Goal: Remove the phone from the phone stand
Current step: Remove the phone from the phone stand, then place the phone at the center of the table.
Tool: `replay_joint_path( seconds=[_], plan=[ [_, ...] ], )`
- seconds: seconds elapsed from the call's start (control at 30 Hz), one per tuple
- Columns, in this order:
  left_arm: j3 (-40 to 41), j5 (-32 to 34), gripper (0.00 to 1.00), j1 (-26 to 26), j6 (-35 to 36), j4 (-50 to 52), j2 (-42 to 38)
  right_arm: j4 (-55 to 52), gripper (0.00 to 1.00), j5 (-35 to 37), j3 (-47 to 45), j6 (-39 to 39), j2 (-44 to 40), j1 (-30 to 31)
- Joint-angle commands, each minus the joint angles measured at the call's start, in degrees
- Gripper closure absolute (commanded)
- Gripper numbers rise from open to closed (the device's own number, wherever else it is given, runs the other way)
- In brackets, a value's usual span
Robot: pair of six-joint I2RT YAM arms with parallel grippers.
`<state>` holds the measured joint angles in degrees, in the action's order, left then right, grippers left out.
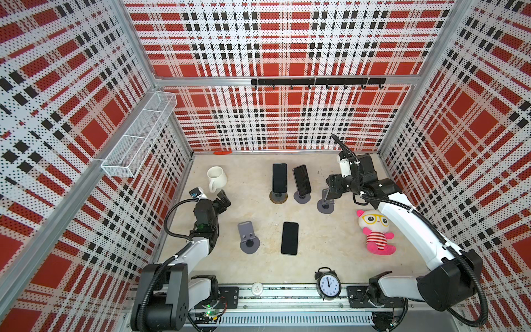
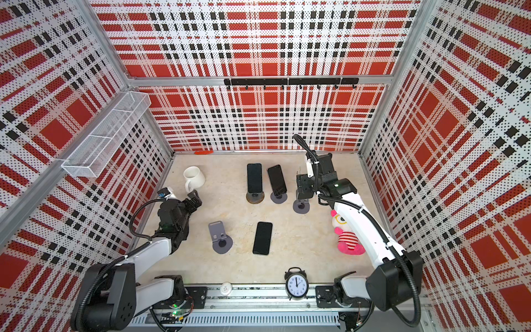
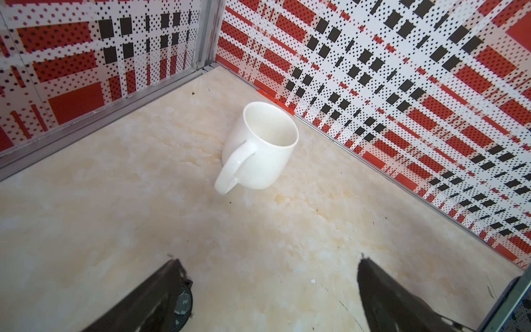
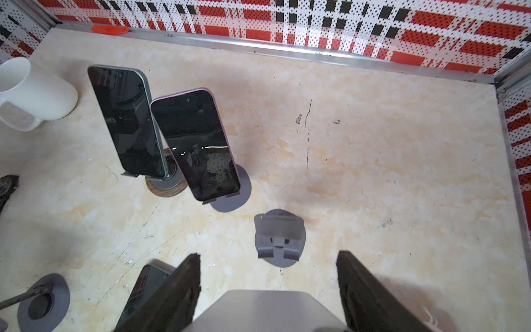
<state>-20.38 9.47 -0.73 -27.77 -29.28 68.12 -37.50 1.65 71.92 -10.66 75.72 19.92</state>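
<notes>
My right end effector (image 4: 267,255) pinches the flat grey phone (image 4: 267,312), bottom centre of the wrist view.
Dark grey round-based phone stand (image 4: 280,238) just above, apart; beige desk (image 4: 402,172) opens rightward to the wall (image 4: 518,135).

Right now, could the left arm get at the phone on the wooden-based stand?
Probably yes: the left tool is open and empty, with bare table between it and the phone; the mug stands aside.

Mug (image 1: 217,178) far left. Right of it, side by side: left phone (image 1: 279,177) on left stand (image 1: 278,198), middle phone (image 1: 302,179) on middle stand (image 1: 303,199), then right stand (image 1: 325,207) below the right gripper (image 4: 268,255), which grips the held phone (image 4: 267,310). Nearer: near stand (image 1: 248,238), flat phone (image 1: 289,238) to its right, plush toy (image 1: 375,232) rightmost. Alarm clock (image 1: 328,284) at the near edge.
</notes>
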Motion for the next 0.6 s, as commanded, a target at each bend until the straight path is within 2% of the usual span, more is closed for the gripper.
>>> replay_joint_path(
  seconds=[0.0,0.1,0.3,0.57],
  plan=[
    [-1.04,0.37,0.02,-0.67,0.52,-0.87,0.70,-3.05,0.25,-2.49,-0.31,-1.52,-2.16,0.94],
    [-1.50,0.46,0.02,-0.69,0.50,-1.02,1.35,-4.35,0.26,-3.19,-1.92,-3.55,-1.57,2.94],
    [-1.92,0.30,0.02,-0.68,0.39,-1.06,1.89,-6.58,0.25,-0.25,-5.75,-7.25,0.92,9.76],
    [-1.77,0.08,0.02,-0.70,0.52,-1.22,1.79,-6.62,0.25,-2.35,-11.43,-9.24,3.14,12.62]
  ],
)
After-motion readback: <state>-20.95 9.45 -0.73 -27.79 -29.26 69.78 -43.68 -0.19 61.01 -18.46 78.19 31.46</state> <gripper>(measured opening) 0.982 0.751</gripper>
